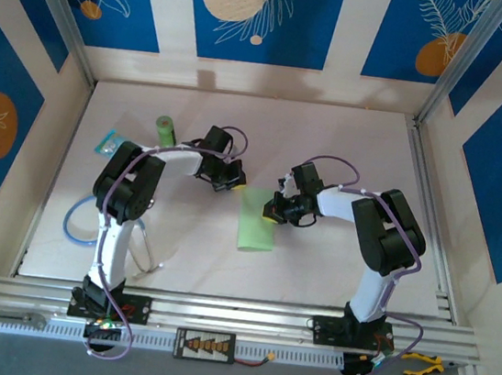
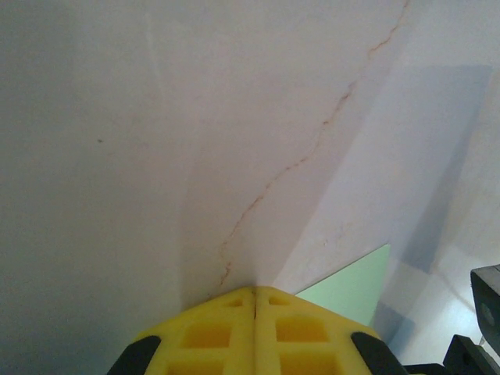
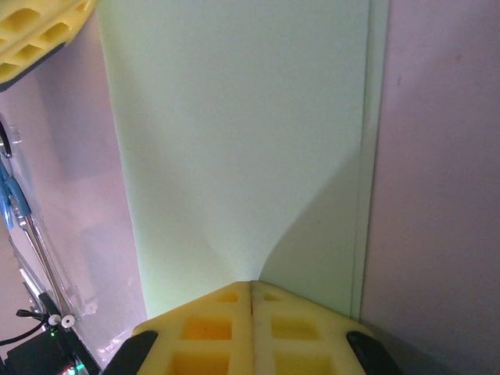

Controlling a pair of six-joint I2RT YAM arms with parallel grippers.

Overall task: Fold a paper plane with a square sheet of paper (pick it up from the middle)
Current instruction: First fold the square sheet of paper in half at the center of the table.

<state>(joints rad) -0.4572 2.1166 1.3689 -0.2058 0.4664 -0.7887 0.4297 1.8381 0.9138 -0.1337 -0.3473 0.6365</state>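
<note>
Square sheet of paper (image 1: 257, 227), arms (image 1: 127, 185) bent inward, left tool (image 1: 235, 186) pressed together beside it, right tool (image 1: 272, 212) likewise over it

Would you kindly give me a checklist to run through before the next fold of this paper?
1. Left gripper shut: ok.
2. Right gripper shut: ok.
3. Sheet of paper folded in half, lying flat: ok.
4. Layer edges aligned: not ok, a thin strip of the lower layer shows.
5. Right gripper touching the sheet: ok.
6. Green cylinder apart from the sheet: ok.
</note>
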